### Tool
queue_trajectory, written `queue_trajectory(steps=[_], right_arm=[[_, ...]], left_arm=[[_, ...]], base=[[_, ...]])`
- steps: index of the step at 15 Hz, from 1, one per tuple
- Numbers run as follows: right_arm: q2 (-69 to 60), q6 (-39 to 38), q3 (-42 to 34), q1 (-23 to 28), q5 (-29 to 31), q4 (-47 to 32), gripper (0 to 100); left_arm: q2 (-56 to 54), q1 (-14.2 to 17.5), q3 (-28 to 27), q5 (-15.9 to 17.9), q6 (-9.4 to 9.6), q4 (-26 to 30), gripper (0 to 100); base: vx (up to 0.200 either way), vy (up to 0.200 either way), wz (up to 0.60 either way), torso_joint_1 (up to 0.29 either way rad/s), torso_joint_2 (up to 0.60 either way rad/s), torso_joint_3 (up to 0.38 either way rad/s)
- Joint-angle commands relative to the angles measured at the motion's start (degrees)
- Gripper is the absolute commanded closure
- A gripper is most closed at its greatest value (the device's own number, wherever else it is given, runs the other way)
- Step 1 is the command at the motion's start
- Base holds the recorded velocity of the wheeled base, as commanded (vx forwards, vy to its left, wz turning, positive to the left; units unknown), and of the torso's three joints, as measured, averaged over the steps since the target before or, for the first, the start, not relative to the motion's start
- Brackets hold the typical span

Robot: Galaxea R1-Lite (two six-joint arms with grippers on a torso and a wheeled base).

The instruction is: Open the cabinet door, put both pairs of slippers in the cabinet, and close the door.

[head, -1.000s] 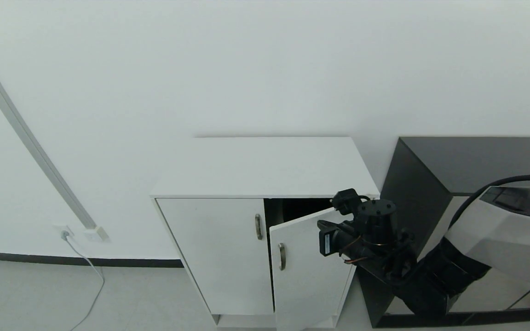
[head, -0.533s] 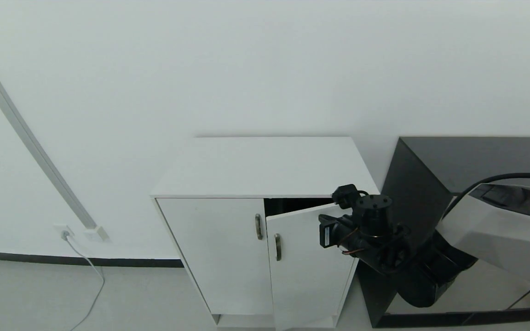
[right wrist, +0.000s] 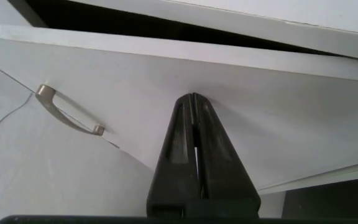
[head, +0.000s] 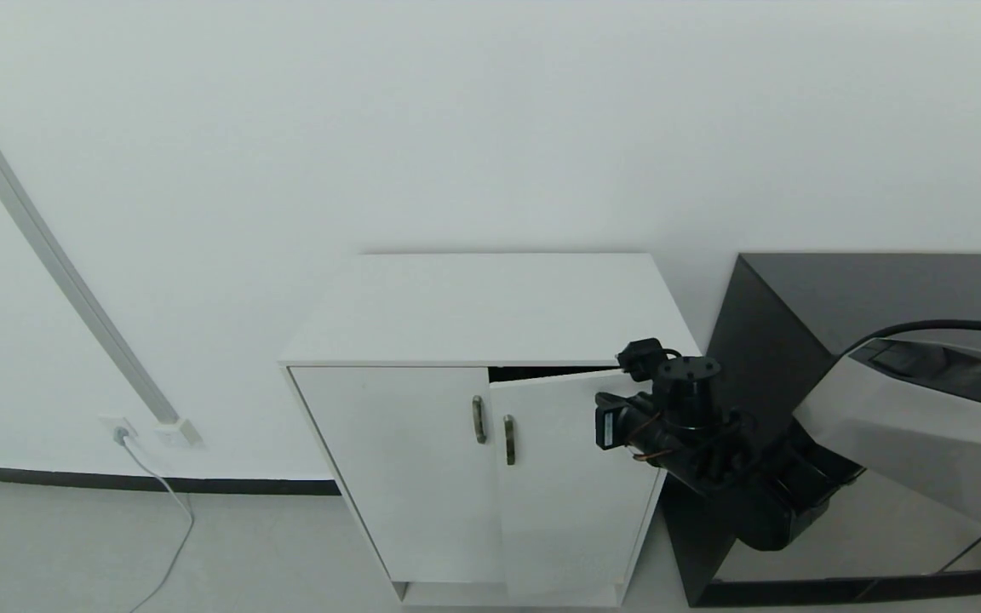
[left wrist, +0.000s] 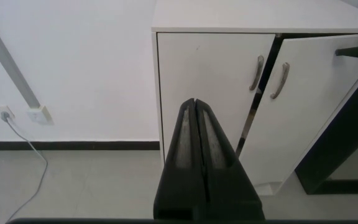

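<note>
Cabinet door seemingly just ajar

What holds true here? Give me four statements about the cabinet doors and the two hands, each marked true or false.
The right door is wide open. False: it is nearly shut, with a narrow dark gap at its top.
The right hand is shut, its tip against the right door. True.
The left hand holds a slipper. False: it is shut and holds nothing.
The left door is closed. True.
</note>
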State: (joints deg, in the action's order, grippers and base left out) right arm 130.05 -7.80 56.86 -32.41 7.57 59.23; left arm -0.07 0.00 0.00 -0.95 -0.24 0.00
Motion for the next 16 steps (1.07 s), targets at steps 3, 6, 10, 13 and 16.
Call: queue_trajectory(steps=[3, 6, 10, 13, 16], right_arm=[[1.17, -0.02, 0.71, 0.51, -0.01, -0.08, 100], [2.31, -0.02, 1.77, 1.04, -0.01, -0.17, 100], [3.54, -0.02, 3.08, 1.83, 0.08, -0.17, 100], [3.98, -0.02, 3.44, 2.18, -0.01, -0.17, 100], [4.07, -0.02, 3.61, 2.27, 0.08, -0.17, 100]], left_arm=[[0.07, 0.0, 0.0, -0.02, -0.02, 0.0, 100], [0.07, 0.0, 0.0, -0.02, -0.02, 0.0, 100], [0.07, 0.0, 0.0, -0.02, -0.02, 0.0, 100], [0.07, 0.0, 0.0, -0.02, -0.02, 0.0, 100], [0.07, 0.0, 0.0, -0.02, -0.02, 0.0, 100]], base=[[0.0, 0.0, 0.0, 0.0, 0.0, 0.0], [0.0, 0.0, 0.0, 0.0, 0.0, 0.0], [0.0, 0.0, 0.0, 0.0, 0.0, 0.0], [0.0, 0.0, 0.0, 0.0, 0.0, 0.0], [0.0, 0.0, 0.0, 0.0, 0.0, 0.0]])
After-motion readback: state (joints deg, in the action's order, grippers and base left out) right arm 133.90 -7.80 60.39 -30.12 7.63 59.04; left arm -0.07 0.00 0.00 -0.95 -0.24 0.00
